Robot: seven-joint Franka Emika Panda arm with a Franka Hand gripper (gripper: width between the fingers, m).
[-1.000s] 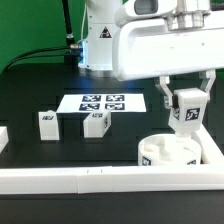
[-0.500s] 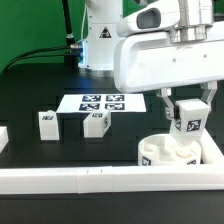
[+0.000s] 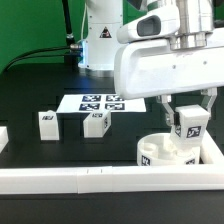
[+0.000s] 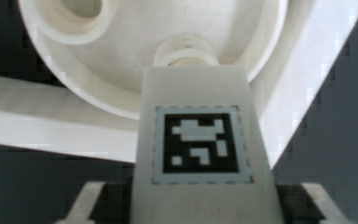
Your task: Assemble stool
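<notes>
My gripper (image 3: 188,118) is shut on a white leg block (image 3: 187,124) with a black-and-white tag, held upright just above the round white seat (image 3: 165,155) at the exterior view's right. In the wrist view the leg block (image 4: 197,130) fills the middle between my fingers (image 4: 91,200), its far end at a socket of the seat (image 4: 158,55). Two more leg blocks stand on the black table, one at the exterior view's left (image 3: 47,123) and one near the middle (image 3: 96,123).
The marker board (image 3: 101,102) lies flat behind the loose blocks. A long white border rail (image 3: 80,179) runs along the front edge and another piece (image 3: 3,137) sits at the exterior view's left. The robot base (image 3: 100,40) stands at the back.
My gripper has moved down with the leg block, bringing it closer to the seat.
</notes>
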